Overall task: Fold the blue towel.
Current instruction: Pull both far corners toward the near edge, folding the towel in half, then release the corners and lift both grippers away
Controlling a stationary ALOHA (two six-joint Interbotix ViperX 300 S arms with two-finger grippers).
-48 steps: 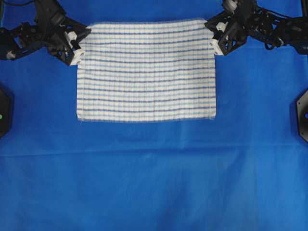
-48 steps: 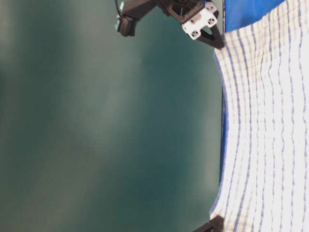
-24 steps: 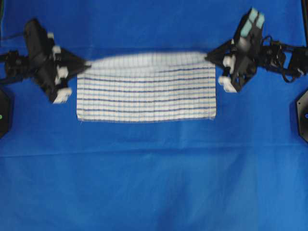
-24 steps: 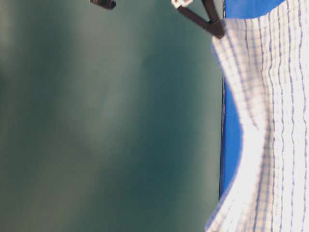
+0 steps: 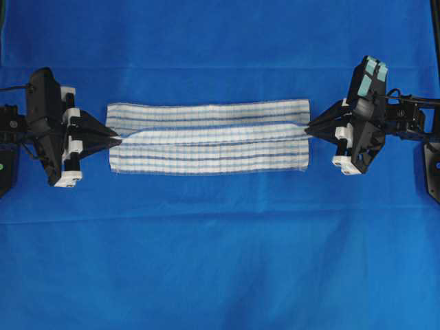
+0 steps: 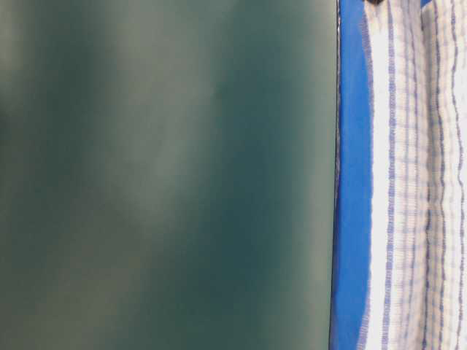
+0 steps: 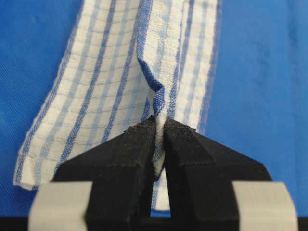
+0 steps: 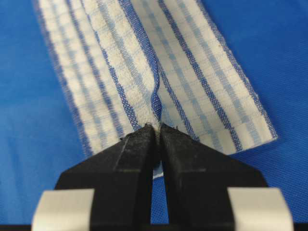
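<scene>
The blue towel [image 5: 206, 136], white with thin blue stripes, lies as a long narrow band across the blue table covering, its far part doubled over toward the near edge. My left gripper [image 5: 118, 141] is shut on the towel's left corner, with the cloth [image 7: 159, 86] pinched between its black fingers [image 7: 130, 154]. At the other end my right gripper [image 5: 307, 128] is shut on the right corner, and the cloth [image 8: 149, 77] rises in a crease into its fingertips. The table-level view shows only the towel's striped edge [image 6: 408, 182].
The blue table covering [image 5: 220, 261] spreads around the towel on all sides. Black arm bases sit at the left edge [image 5: 5, 168] and the right edge [image 5: 432, 172]. A dark green wall [image 6: 160, 175] fills most of the table-level view.
Both grippers have carried the towel's far corners toward the near edge. The towel has gone from a broad flat rectangle to a narrow doubled band.
</scene>
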